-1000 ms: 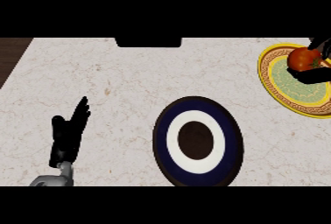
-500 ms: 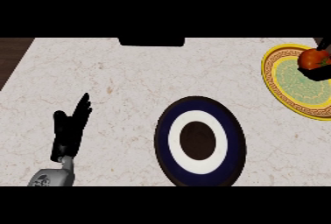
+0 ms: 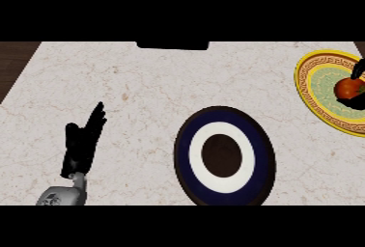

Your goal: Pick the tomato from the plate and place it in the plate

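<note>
While the right robot hand (image 3: 358, 73) grips the tomato (image 3: 348, 88) at the edge, the left robot hand (image 3: 83, 143) rests open

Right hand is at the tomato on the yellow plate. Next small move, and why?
Probably lift the tomato straight up off the yellow plate, then carry it left. Only dark fingers of the right hand show at the frame's edge around it, and the blue plate holds nothing. The left hand rests open.

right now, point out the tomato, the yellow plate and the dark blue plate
tomato (image 3: 348, 88), head view, on its red skin
yellow plate (image 3: 311, 72), head view, on its patterned left rim
dark blue plate (image 3: 188, 159), head view, on its dark blue outer ring
</note>
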You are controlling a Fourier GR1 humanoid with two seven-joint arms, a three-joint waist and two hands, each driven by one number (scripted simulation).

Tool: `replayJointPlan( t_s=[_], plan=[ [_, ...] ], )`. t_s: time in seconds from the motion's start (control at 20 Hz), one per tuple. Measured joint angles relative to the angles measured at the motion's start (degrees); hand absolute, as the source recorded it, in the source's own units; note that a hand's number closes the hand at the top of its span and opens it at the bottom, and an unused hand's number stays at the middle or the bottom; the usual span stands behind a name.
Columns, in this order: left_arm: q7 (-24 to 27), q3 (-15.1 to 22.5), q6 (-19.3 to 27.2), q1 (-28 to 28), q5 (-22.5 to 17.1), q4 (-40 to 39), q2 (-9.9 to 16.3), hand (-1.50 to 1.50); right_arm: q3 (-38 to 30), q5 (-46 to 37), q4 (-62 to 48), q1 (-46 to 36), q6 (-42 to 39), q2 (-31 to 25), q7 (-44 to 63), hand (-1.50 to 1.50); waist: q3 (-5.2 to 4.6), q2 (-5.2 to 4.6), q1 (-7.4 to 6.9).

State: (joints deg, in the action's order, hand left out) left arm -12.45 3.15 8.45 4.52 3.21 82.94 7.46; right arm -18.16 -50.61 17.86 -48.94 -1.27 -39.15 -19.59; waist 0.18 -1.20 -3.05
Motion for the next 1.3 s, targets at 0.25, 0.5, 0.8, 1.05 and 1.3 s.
replayJointPlan(
  t_s=[0.25, 0.5, 0.8, 1.05, 1.3],
  plan=[
    [-0.7, 0.2, 0.3, 0.4, 0.4, 0.3, -0.3, 0.00, 1.2, -1.4, -5.0, -0.5, -4.1, -1.0, -3.2, -1.50, 0.06, -0.07, -0.09],
    [0.0, 0.1, 0.6, -0.3, 0.8, 0.1, -0.5, 0.00, -1.6, 1.9, -6.3, -1.1, -7.8, -2.0, -12.0, -1.50, 0.08, 0.06, 0.33],
    [0.4, -0.4, 0.2, -0.7, 0.4, -0.2, -0.2, 0.00, -12.4, 13.3, -8.6, -2.9, -14.6, -3.1, -18.0, -1.50, 0.15, 0.13, 0.79],
    [0.3, 0.0, 0.2, -1.2, 0.4, 0.7, -0.7, 0.00, -17.7, 18.8, -10.9, -1.5, -22.3, -7.1, -19.5, -1.50, 0.15, 0.02, 0.60],
    [0.8, 0.0, 0.1, -1.5, 0.6, 0.5, -0.8, 0.00, -19.3, 21.1, -11.0, 0.8, -24.8, -7.5, -19.6, -1.50, 0.16, -0.10, 0.32]
  ],
)
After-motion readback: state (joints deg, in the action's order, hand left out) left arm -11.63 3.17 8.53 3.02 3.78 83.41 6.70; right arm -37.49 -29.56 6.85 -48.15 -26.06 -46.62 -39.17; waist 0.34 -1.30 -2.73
